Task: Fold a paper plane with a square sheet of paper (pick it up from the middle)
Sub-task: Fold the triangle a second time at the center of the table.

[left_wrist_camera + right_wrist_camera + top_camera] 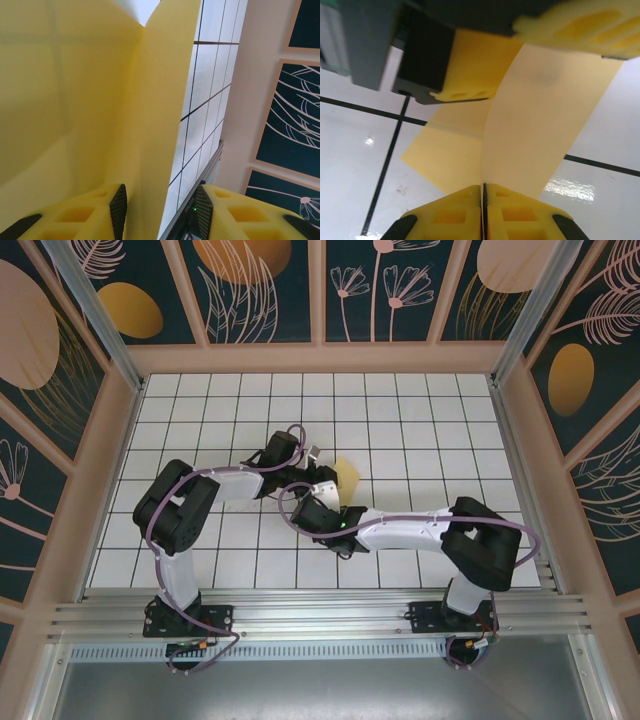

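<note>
black left arm (175,510) and right arm (480,540) rise from the near edge of the white grid counter (420,430), both reaching inward to meet about mid-counter. right gripper (483,192): jaws pressed fully together, pinching a creased edge of the square sheet of paper (545,115), plain yellow, which rises from the pinch in a curved band. a lower flap spreads toward the tiles beside the pinch; cannot tell if it touches them. left gripper (160,206) just beyond: jaws partway open, straddling the sheet without clamping it. sheet lies along one pad (118,206); the other pad (203,209) stands clear, counter tiles showing in the gap. from the right wrist, the left fingers (465,92) sit either side of the band's upper end. from above, a small yellow patch peeks out past the two wrists near the counter's middle. sheet folded, not yet a dart. beyond: more tiles, then dark wall panels (260,290) with leaf patterns.
</note>
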You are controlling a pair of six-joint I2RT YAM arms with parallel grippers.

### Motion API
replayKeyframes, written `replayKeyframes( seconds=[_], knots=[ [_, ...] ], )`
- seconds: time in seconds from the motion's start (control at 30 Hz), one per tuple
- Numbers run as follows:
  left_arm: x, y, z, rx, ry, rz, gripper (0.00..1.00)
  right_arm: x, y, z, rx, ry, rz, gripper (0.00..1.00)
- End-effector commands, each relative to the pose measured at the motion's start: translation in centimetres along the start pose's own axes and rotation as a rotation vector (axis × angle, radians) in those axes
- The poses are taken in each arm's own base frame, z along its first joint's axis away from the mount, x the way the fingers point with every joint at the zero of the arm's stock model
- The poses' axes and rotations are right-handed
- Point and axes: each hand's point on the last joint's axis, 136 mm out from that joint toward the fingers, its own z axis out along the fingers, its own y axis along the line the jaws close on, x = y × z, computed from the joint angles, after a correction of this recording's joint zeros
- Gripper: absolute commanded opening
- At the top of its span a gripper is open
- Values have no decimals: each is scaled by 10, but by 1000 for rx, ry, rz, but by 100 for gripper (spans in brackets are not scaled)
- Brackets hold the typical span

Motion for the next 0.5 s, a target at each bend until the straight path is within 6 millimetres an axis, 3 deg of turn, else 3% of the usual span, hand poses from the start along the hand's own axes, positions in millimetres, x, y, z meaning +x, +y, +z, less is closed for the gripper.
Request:
replayKeyframes(
  seconds=[0.0,0.3,0.47],
  knots=[
    [-3,-12,-1,9,-4,36,45,-6,4,-3,-35,-17,10,16],
    [-2,-9,0,7,2,31,44,-9,6,1,-21,-28,15,17],
    [-1,-9,1,7,6,33,44,-13,11,1,-40,-37,20,24]
  ],
)
